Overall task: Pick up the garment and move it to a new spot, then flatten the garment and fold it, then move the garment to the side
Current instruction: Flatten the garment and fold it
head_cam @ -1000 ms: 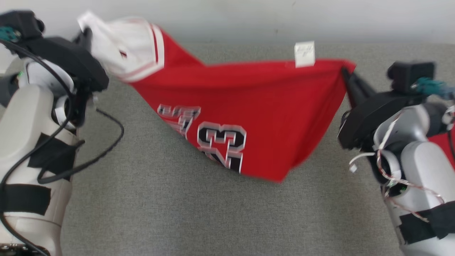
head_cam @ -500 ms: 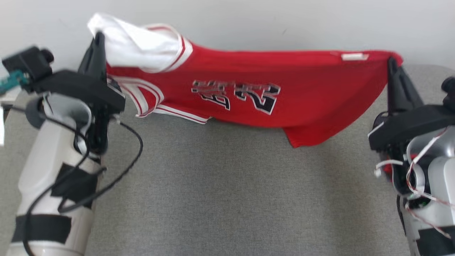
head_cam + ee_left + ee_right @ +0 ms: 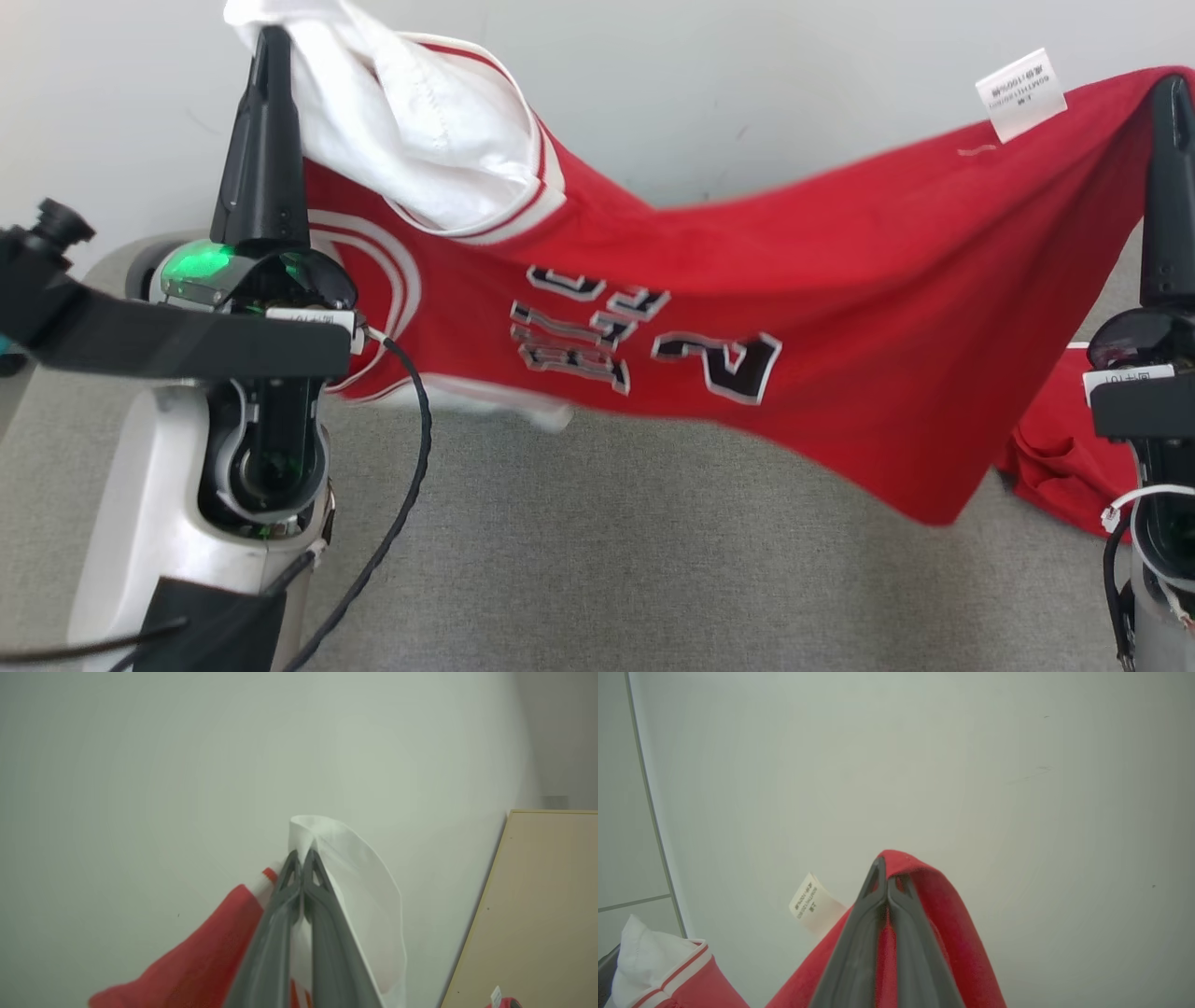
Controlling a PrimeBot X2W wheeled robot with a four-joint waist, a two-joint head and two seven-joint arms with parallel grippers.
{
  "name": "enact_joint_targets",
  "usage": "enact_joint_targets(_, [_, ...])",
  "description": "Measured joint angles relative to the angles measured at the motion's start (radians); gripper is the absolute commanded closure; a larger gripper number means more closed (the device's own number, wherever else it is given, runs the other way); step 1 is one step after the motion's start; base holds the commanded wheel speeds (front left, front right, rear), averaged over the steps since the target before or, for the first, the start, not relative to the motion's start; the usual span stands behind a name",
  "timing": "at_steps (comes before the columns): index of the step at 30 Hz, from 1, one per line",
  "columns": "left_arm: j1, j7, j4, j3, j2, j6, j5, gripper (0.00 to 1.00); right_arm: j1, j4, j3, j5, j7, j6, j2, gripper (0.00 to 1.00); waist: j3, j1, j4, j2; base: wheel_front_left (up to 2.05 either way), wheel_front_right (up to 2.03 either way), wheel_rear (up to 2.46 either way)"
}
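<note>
Between left fingers (image 3: 266, 140) and right fingers (image 3: 1172, 187), garment (image 3: 840, 299) aloft over grey surface (image 3: 607, 560).

I see the garment (image 3: 840, 308), a red sleeveless jersey with white-and-red trim and black-and-white lettering, hanging stretched in the air. The left gripper (image 3: 271, 42) pinches a corner where its white inner side is turned out. The right gripper (image 3: 1172, 89) pinches a red corner beside a white care tag (image 3: 1020, 82). The top edge sags in the middle.
</note>
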Motion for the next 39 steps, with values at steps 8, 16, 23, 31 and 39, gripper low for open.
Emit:
enact_joint_targets(8, [-0.002,0.095,0.014,-0.021,0.000,0.072,-0.006,1.00,-0.128,0.279,0.055,0.031,0.070,0.024,-0.005,1.00,0.054,0.0003,-0.012,0.0001,0.00,0.00,0.00])
enact_joint_targets(16, [-0.358,0.053,0.334,0.053,0.000,0.139,0.057,1.00,-0.614,0.711,0.061,0.061,0.064,0.035,0.004,1.00,0.143,0.0007,-0.040,0.0004,0.00,0.00,0.00])
enact_joint_targets(23, [-0.493,-0.050,0.163,0.041,-0.032,0.015,0.010,1.00,-0.703,0.632,0.021,0.074,0.003,0.100,-0.084,1.00,0.162,0.0005,-0.044,0.0002,0.00,0.00,0.00])
enact_joint_targets(31, [-0.105,0.005,0.180,-0.014,-0.011,-0.008,-0.082,1.00,-0.358,0.621,0.082,0.069,0.083,0.119,-0.092,1.00,0.154,0.0003,-0.027,0.0002,0.00,0.00,0.00])
enact_joint_targets(39, [0.124,0.021,0.405,-0.057,0.054,-0.008,-0.058,1.00,-0.117,0.652,0.141,0.098,0.147,0.123,-0.030,1.00,0.224,0.0003,-0.037,0.0002,0.00,0.00,0.00])
